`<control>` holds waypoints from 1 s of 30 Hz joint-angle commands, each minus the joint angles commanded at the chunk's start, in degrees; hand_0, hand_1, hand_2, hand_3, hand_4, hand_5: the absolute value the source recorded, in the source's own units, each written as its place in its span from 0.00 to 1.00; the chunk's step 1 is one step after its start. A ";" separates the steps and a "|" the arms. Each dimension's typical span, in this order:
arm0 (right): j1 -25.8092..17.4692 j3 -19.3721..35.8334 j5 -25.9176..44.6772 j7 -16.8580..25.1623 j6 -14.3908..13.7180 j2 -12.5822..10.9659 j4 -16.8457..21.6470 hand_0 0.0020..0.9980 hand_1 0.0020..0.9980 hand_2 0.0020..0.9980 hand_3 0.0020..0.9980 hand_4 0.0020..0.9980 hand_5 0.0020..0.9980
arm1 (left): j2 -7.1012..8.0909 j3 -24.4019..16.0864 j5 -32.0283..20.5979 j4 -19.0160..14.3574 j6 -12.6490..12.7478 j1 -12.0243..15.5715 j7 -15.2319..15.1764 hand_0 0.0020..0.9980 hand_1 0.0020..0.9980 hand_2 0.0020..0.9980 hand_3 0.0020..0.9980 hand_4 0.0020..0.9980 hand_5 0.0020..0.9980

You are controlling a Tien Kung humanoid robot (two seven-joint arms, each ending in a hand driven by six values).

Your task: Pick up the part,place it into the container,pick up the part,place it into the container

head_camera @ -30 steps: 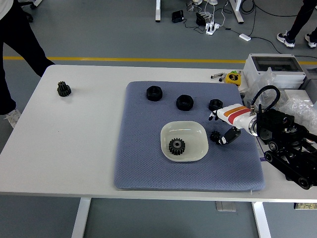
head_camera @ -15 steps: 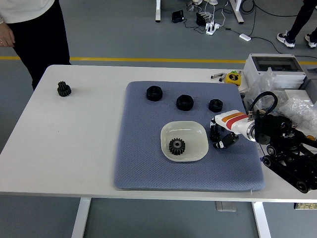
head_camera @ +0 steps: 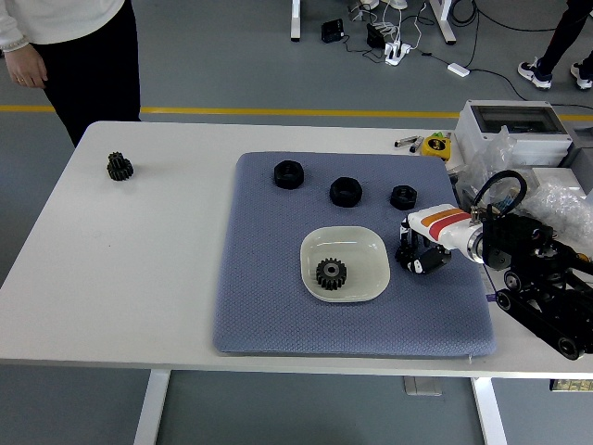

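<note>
The right hand point(head_camera: 419, 252) sits low on the blue mat point(head_camera: 269, 306), fingers curled down around a small black part point(head_camera: 409, 257) that they mostly hide; a firm grip can't be confirmed. At its 9 o'clock, just beside it, the white container point(head_camera: 369, 244) holds one gear point(head_camera: 331, 273). Open mat lies at 6 o'clock. Three black nuts point(head_camera: 345, 191) sit at 11 o'clock.

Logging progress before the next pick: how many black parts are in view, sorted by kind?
Black toothed metal gears: 2, one in the white shallow bowl at, one on the bare white table at
Black ring-shaped nuts on the blue mat: 3
Part under the right robot hand: 1, kind unclear
Total: 6
</note>
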 joint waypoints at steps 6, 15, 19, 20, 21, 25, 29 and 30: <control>0.21 0.40 0.22 0.12 -0.08 -0.29 0.79 0.26 0.39 0.45 0.48 0.73 0.29 | 0.04 -0.04 0.01 0.02 -0.06 -0.03 0.00 0.65 0.64 0.61 0.55 0.59 0.47; -0.40 0.62 1.09 0.43 -0.27 -0.72 0.60 0.17 0.34 0.43 0.49 0.75 0.26 | 0.01 0.31 -0.96 0.10 0.09 0.01 -0.19 0.65 0.64 0.61 0.55 0.58 0.48; -0.44 1.01 0.93 0.47 -0.62 -0.90 0.69 0.15 0.32 0.41 0.48 0.75 0.25 | 0.01 0.45 -1.22 0.10 0.12 0.06 -0.26 0.65 0.64 0.61 0.55 0.58 0.47; -0.43 1.10 0.90 0.47 -0.68 -0.94 0.68 0.15 0.32 0.41 0.48 0.75 0.25 | 0.00 0.45 -1.23 0.10 0.13 0.07 -0.26 0.65 0.64 0.61 0.55 0.58 0.47; -0.43 1.21 0.87 0.47 -0.74 -1.00 0.69 0.15 0.32 0.41 0.48 0.75 0.25 | -0.01 0.43 -1.21 0.11 0.13 0.09 -0.25 0.65 0.64 0.61 0.55 0.58 0.47; -0.52 1.98 0.64 0.39 -0.94 -1.29 0.94 0.14 0.31 0.41 0.48 0.78 0.23 | -0.02 0.34 -1.12 0.13 0.11 0.19 -0.23 0.65 0.64 0.61 0.55 0.59 0.47; -0.69 3.10 -0.39 0.11 -0.82 -1.76 2.19 0.14 0.31 0.41 0.48 0.78 0.23 | -0.06 0.27 -1.15 0.17 0.13 0.26 -0.23 0.65 0.64 0.61 0.55 0.59 0.47; -0.76 3.80 -1.22 -0.10 -0.77 -2.04 3.22 0.14 0.30 0.41 0.48 0.79 0.22 | -0.09 0.24 -1.14 0.18 0.16 0.25 -0.21 0.65 0.64 0.61 0.55 0.58 0.48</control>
